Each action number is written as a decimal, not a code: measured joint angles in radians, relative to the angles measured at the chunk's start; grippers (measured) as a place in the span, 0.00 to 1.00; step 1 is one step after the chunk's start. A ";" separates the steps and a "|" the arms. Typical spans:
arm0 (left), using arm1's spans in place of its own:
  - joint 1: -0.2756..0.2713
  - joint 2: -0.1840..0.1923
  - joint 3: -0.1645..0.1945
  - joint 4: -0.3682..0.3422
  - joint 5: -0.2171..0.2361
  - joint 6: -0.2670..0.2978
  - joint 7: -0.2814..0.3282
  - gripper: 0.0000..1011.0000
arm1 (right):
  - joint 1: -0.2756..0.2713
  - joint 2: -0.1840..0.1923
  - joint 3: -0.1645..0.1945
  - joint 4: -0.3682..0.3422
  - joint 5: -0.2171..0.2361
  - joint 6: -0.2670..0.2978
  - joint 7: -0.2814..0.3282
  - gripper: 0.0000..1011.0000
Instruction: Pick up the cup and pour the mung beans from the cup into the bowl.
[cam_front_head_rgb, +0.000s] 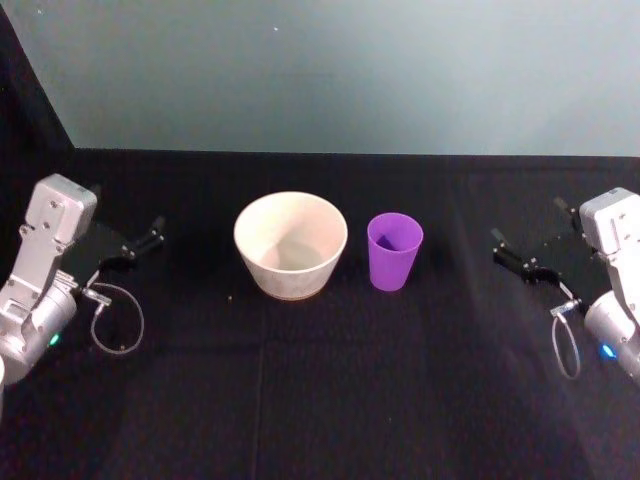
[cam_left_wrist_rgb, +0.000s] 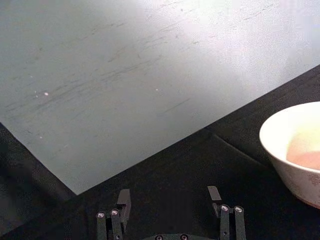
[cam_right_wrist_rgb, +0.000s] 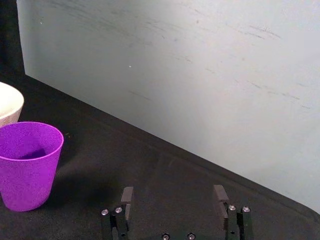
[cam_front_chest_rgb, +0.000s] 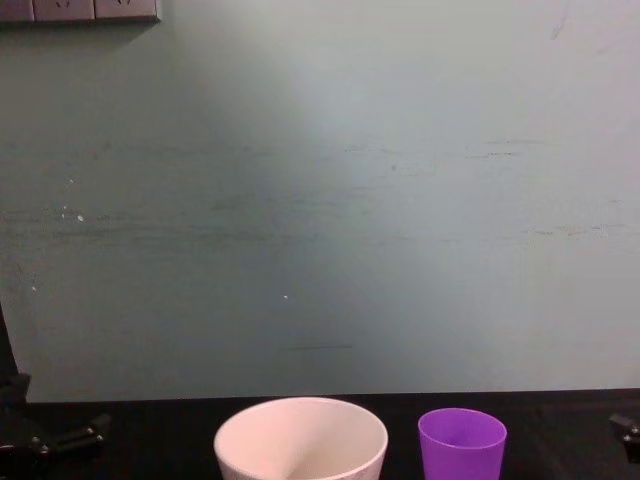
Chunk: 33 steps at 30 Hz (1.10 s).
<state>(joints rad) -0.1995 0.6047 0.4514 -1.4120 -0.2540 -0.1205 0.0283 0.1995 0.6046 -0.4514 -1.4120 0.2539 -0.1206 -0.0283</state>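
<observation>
1. The left gripper (cam_front_head_rgb: 140, 243) hangs over the left side of the black table (cam_front_head_rgb: 320, 400). Its fingers (cam_left_wrist_rgb: 123, 200) are spread wide with nothing between them.
2. The right gripper (cam_front_head_rgb: 525, 238) sits over the right side of the table. Its fingers (cam_right_wrist_rgb: 127, 196) are also spread wide and hold nothing.
3. The purple cup (cam_front_head_rgb: 394, 255) stands upright on the table, nearer the right gripper but well apart from it.
4. The right wrist view shows a dark patch low inside the cup (cam_right_wrist_rgb: 27, 170). Whether it is shadow or mung beans cannot be told.
5. The off-white bowl (cam_front_head_rgb: 287, 278) stands upright just beside the cup on the robot's left, near the table's middle, not touching it.
6. A pale grey-green wall (cam_front_chest_rgb: 320, 200) rises behind the table's far edge.
</observation>
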 joint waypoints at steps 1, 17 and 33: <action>0.000 0.000 0.000 0.000 0.000 0.000 0.000 0.99 | 0.000 0.000 0.000 0.000 0.000 0.000 0.000 0.99; 0.000 0.000 0.000 0.000 0.000 0.000 0.000 0.99 | 0.000 0.000 0.000 0.000 0.000 0.000 0.000 0.99; 0.000 0.000 0.000 0.000 0.000 0.000 0.000 0.99 | -0.064 -0.013 0.010 -0.022 0.053 -0.041 0.094 0.99</action>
<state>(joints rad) -0.1996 0.6047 0.4514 -1.4120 -0.2539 -0.1205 0.0283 0.1358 0.5917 -0.4417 -1.4337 0.3073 -0.1616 0.0656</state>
